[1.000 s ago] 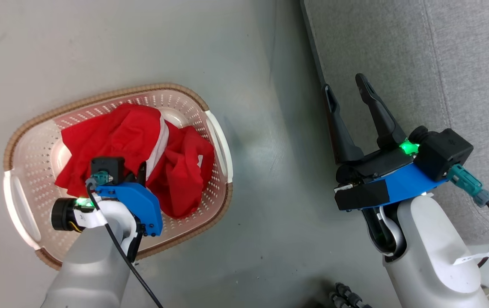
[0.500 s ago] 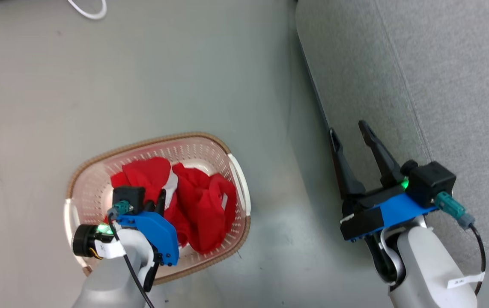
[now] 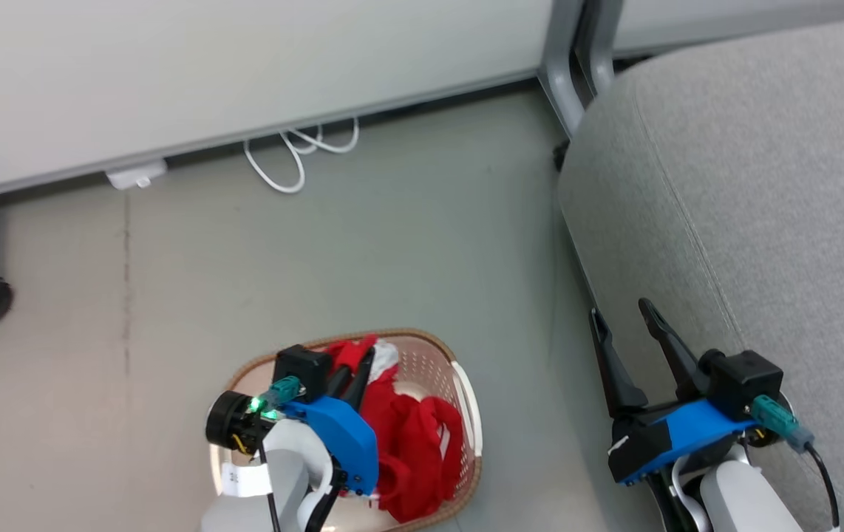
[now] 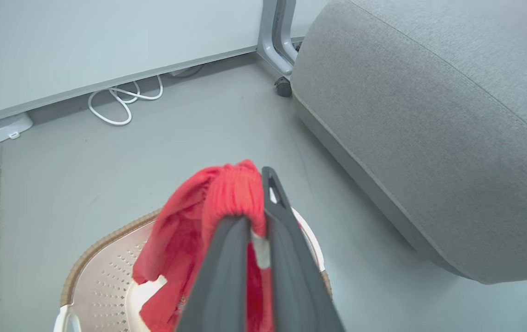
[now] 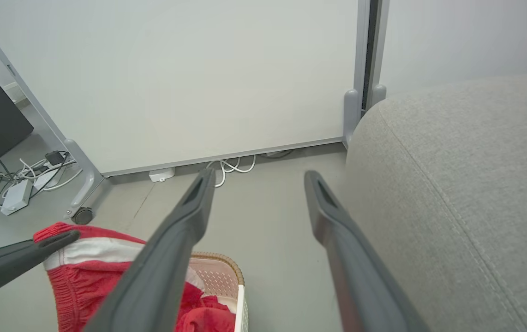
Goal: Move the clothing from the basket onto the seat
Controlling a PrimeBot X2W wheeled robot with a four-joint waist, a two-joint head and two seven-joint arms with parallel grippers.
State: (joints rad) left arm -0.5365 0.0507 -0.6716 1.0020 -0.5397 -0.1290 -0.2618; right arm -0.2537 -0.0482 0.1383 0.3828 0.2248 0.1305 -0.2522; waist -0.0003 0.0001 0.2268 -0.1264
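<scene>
The left gripper (image 3: pixel 357 367) is above the basket (image 3: pixel 468 393), and its jaws are closed tightly on a fold of the red clothing (image 3: pixel 416 437). In the left wrist view the gathered red cloth, with a bit of white trim, is pinched between the two dark fingers and hangs down from them toward the basket. The lower part of the clothing lies inside the basket, in a loose heap against its right wall. The basket stands on the grey floor (image 3: pixel 392 244), to the left of the seat (image 3: pixel 747 222) and apart from it, with a strip of floor between them.

The right gripper (image 3: pixel 621 310) is at the left edge of the seat. Its jaws are wide open and they hold nothing. In the right wrist view the floor shows between its fingers.

Behind the basket, a white cable (image 3: pixel 296 159) lies in loops on the floor at the foot of a pale wall panel (image 3: pixel 244 66).
</scene>
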